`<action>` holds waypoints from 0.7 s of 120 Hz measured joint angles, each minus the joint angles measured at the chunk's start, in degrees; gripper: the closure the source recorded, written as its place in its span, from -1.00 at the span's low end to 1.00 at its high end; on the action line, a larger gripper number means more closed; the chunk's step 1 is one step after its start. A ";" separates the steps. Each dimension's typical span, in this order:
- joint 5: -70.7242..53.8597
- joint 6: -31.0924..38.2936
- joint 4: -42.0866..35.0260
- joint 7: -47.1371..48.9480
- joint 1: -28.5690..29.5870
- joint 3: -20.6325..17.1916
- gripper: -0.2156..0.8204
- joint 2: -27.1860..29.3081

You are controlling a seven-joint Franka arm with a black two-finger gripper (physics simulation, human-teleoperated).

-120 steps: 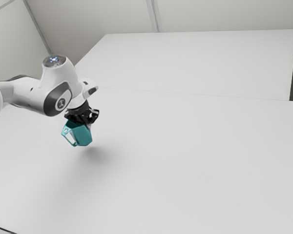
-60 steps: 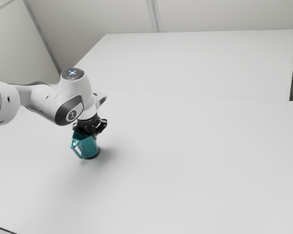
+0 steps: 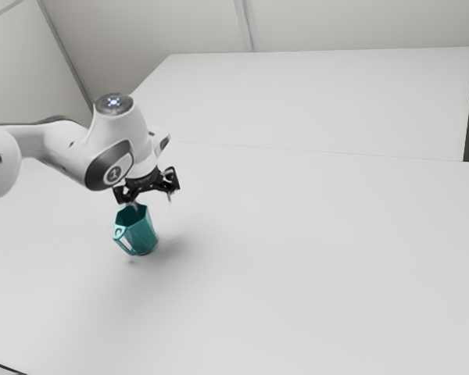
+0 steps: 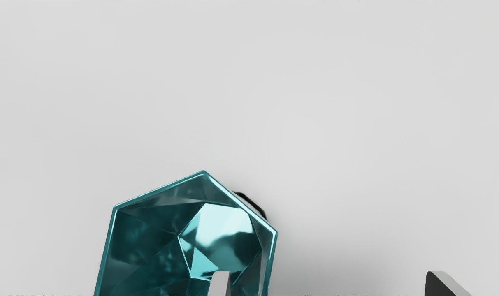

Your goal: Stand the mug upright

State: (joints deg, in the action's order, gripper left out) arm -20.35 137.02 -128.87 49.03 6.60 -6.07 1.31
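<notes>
Release looks in hand: tool (image 3: pixel 152 202) has 2 fingers (image 4: pixel 220 283) apart, mug (image 3: pixel 143 233) sits mouth-up below it, apparently on the surface (image 3: pixel 297 250), maybe leaning; next, retreat without nudging it.

Glossy teal mug (image 3: pixel 141 234), plain white table (image 3: pixel 297 258)

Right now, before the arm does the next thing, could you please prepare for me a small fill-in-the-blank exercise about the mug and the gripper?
1. The mug has its ____ toward the exterior view's left.
2. The gripper is ____, its fingers wide apart.
3. The mug's mouth faces ____, toward the gripper.
4. The number of mugs on the table is ____.

Missing words: handle; open; up; one.
</notes>
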 joint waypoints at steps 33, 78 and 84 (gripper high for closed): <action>0.99 -4.78 3.31 0.62 -0.44 -0.38 -0.54 3.22; 8.30 -23.34 24.19 -14.68 -1.10 -0.71 -0.58 2.80; 8.81 -26.07 26.85 -16.50 -1.17 -0.94 -0.58 2.81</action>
State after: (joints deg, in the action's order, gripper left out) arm -11.54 110.95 -102.02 32.53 5.43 -7.01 4.12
